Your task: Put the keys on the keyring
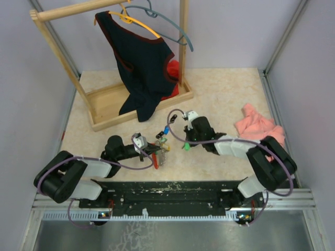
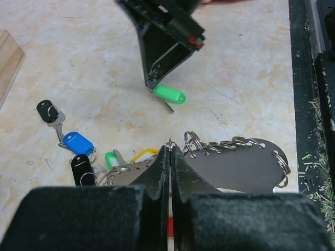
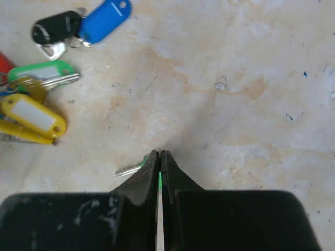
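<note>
The keyring point(image 2: 235, 164) is held up over the table point(image 2: 251, 63) near its front edge, between the two arms. It is a grey metal oval with small wire rings strung along its upper edge. The left claw point(image 2: 170, 152) is clamped on that edge, its fingers together with only a hairline between them, and a sliver of red shows low in the slit.

At the keyring's left end a bunch of keys fans out: a yellow tag point(image 2: 142, 154), a green tag point(image 2: 110, 158), a black tag point(image 2: 81, 167) and a blue tag point(image 2: 79, 142). Another black key point(image 2: 47, 110) lies just beyond the blue one. Whether these hang on the keyring I cannot tell.

One green key point(image 2: 170, 95) sits apart, just past the keyring, pinched in the right claw point(image 2: 153, 83), whose tips point down at the table. The right wrist view shows those fingers pressed together, with a strip of green between them and bare metal poking out to the left.

Farther back on the left stands a wooden rack point(image 1: 107, 107). A dark shirt point(image 1: 141, 68) hangs there on a yellow hanger point(image 1: 138, 22), with a grey-blue hanger point(image 1: 178, 34) beside it and a red cloth point(image 1: 172, 70) behind the shirt. A pink cloth point(image 1: 259, 128) lies at the right, near the right arm.
</note>
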